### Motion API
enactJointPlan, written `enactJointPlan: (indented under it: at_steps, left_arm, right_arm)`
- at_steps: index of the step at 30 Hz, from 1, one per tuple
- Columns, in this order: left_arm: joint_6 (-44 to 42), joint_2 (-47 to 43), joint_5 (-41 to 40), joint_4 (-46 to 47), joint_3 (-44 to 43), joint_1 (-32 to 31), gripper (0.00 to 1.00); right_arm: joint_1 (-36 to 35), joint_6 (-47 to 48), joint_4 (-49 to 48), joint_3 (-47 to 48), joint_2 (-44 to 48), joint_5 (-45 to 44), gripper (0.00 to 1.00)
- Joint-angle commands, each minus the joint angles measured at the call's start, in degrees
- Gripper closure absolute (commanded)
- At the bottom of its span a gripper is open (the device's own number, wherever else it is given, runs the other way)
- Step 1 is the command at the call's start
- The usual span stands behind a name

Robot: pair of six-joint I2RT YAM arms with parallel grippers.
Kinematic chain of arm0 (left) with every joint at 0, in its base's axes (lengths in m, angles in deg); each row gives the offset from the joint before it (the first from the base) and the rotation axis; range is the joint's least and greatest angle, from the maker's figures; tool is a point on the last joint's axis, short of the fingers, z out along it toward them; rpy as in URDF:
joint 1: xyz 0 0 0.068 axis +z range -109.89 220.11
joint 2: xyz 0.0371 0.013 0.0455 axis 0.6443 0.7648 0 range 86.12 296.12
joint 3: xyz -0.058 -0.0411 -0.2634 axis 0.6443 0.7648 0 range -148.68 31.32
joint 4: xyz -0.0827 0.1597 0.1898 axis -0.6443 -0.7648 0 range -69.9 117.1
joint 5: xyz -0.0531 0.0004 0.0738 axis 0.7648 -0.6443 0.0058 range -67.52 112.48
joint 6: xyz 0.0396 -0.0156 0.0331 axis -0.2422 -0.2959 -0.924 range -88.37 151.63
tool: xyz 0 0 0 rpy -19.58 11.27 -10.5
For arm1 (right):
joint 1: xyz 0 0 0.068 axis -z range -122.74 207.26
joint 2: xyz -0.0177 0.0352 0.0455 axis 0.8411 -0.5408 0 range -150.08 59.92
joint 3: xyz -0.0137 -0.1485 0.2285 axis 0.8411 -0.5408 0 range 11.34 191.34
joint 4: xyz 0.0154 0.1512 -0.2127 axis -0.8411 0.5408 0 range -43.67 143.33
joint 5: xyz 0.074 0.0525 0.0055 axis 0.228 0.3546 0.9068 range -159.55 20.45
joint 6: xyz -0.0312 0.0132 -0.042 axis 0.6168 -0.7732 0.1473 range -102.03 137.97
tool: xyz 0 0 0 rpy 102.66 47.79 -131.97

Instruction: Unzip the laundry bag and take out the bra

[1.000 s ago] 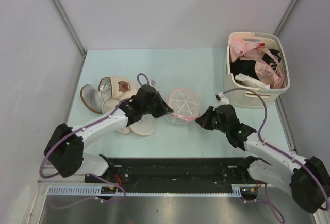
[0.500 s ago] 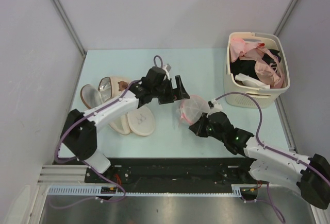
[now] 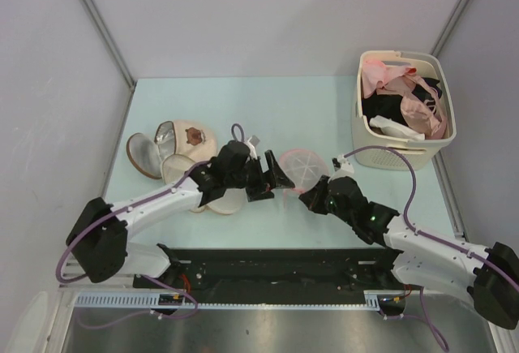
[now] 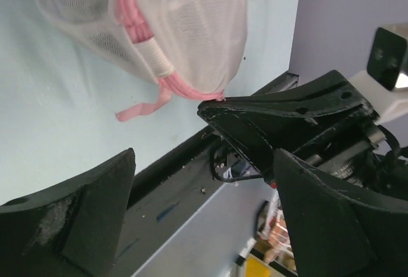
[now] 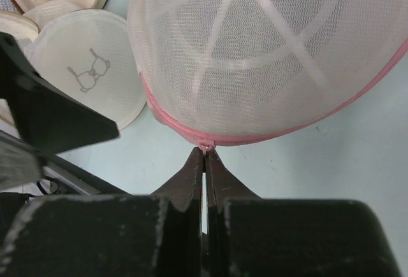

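The laundry bag [image 3: 303,165], round white mesh with a pink zip rim, lies mid-table and fills the top of the right wrist view [image 5: 268,54]. My right gripper [image 3: 313,196] is shut on the pink zip pull [image 5: 204,146] at the bag's near rim. My left gripper [image 3: 272,181] stands open just left of the bag, nothing between its fingers [image 4: 70,220]. In the left wrist view the bag [image 4: 185,28] hangs at the top with a pink ribbon tab [image 4: 137,108] trailing from its rim. No bra shows through the mesh; it is hidden.
Cream bra wash bags lie behind and partly under the left arm, also visible in the right wrist view [image 5: 89,67]. A cream slotted basket [image 3: 403,154] with pink and black garments stands at the back right. Grey walls close in the table.
My left gripper opened, swung up and back, then came down left of the bag. My right gripper moved in onto the zip pull; the bag shifted slightly right.
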Motion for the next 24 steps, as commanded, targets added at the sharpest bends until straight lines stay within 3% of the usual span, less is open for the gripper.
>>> enactJointPlan:
  at_steps: [1,4,8,18,21,23,24]
  left_arm:
    - [10.2,1.9,1.7,8.3,0.9,-1.8,0.06]
    - [11.3,4.6,1.7,11.9,-0.5,-2.3,0.14]
    - [9.8,8.3,0.1,9.7,-3.7,-2.5,0.26]
    - [9.2,11.8,-2.7,9.8,-3.6,-3.1,0.29]
    - [9.8,12.7,-4.0,10.0,-3.5,-3.1,0.46]
    - [9.8,13.4,-5.2,9.7,-4.0,-3.1,0.72]
    - [9.5,14.0,-5.7,9.0,-4.4,-3.1,0.90]
  right_arm:
    - [-0.1,-0.7,-1.5,0.5,-0.6,-1.7,1.00]
    - [-0.5,-0.3,-1.7,0.5,-0.6,-2.2,1.00]
    - [-0.4,-0.3,-2.1,0.5,-0.2,-2.3,1.00]
    - [-0.5,-0.1,-0.9,0.5,1.0,-2.3,1.00]
    - [-0.4,-0.3,-0.8,0.5,1.2,-2.5,1.00]
    - [-0.5,-0.3,-0.9,0.5,1.2,-2.5,1.00]
    - [-0.4,-0.3,-0.8,0.5,1.2,-2.5,1.00]
